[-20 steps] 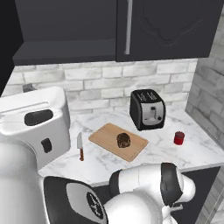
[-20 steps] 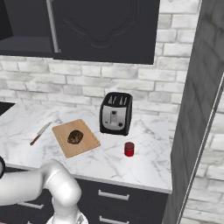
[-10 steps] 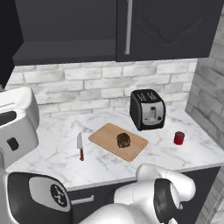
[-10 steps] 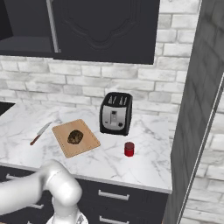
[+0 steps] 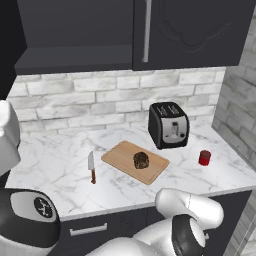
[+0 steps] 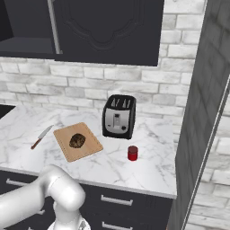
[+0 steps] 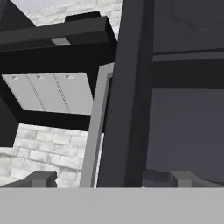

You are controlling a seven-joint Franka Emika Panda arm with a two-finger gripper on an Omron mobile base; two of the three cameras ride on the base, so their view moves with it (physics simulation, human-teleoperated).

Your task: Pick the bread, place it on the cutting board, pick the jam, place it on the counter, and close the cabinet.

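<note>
The dark brown bread (image 5: 141, 160) (image 6: 77, 140) lies on the light wooden cutting board (image 5: 117, 156) (image 6: 92, 146). The red jam (image 5: 204, 158) (image 6: 132, 153) stands on the white marble counter (image 5: 50, 172) (image 6: 150, 168), right of the board. The dark cabinet (image 5: 195, 30) (image 6: 108, 27) hangs above; its left side stands open, showing a shelf (image 5: 75, 52). In the hand view my gripper (image 7: 107, 179) is open, fingertips (image 7: 41, 178) wide apart. It faces the edge of a dark cabinet door (image 7: 131, 87) and a silver bar handle (image 7: 94, 131). Nothing is held.
A black toaster (image 5: 169, 125) (image 6: 119, 116) stands behind the board against the brick wall. A brown-handled knife (image 5: 92, 167) (image 6: 41, 137) lies left of the board. A dark tall panel (image 6: 202, 112) bounds the counter on the right. Dark drawers (image 6: 117, 202) run below.
The white arm link in the left base view has swung further left, toward the frame's edge. Bread, jam, board and toaster have not moved.
</note>
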